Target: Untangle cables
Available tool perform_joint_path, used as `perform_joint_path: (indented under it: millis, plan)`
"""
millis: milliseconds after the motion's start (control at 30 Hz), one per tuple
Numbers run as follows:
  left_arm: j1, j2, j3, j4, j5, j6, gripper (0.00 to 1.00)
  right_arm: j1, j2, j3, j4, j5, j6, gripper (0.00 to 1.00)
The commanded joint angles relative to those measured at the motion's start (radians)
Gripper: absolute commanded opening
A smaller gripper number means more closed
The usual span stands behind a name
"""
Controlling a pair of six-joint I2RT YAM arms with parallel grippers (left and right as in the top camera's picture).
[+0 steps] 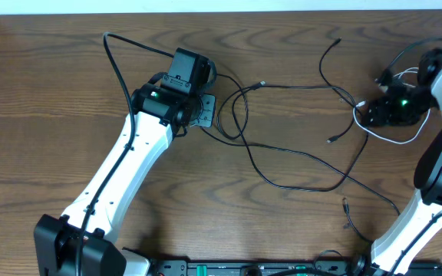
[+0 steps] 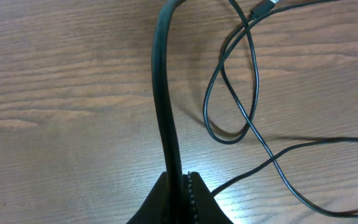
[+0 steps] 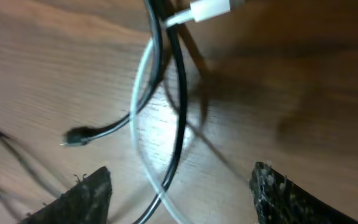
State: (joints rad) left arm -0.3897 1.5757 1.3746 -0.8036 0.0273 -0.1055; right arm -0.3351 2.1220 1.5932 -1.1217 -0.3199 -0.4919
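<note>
My left tool [image 2: 180,186] is clamped on a black cable [image 2: 162,93] that rises from between its tips. More thin black cords [image 1: 298,87] loop loosely across the bench [image 1: 52,69] between the arms. My right tool [image 3: 180,177] stands open, gripping nothing, over the white cable [image 3: 143,81] where a black one crosses it. I judge them all light, limp and slick, so pulling one will drag its neighbours. The best hold is just behind the white plug [image 3: 210,9], where the cord is stiffer.
</note>
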Motion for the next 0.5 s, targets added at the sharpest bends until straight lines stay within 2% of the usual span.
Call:
perform_joint_path:
  millis: [0,167,267,367,400,467]
  plan:
    - [0.002,0.007,0.005,0.001,-0.001,-0.013,0.07,-0.002,0.007,-0.065,0.045,0.007,-0.076,0.67]
    - [0.002,0.007,0.005,0.001,-0.001,-0.013,0.07,-0.003,0.007,-0.122,0.067,-0.028,-0.094,0.64]
    - [0.002,0.007,0.005,0.001,-0.001,-0.013,0.08,-0.004,0.007,-0.143,0.067,-0.055,-0.093,0.58]
    - [0.002,0.007,0.005,0.001,-0.001,-0.013,0.07,-0.003,0.007,-0.16,0.063,-0.069,-0.093,0.41]
    - [0.002,0.007,0.005,0.001,-0.001,-0.013,0.07,-0.003,0.007,-0.163,0.059,-0.072,-0.093,0.24]
    - [0.002,0.007,0.005,0.001,-0.001,-0.013,0.07,-0.004,0.007,-0.163,0.053,-0.072,-0.093,0.04]
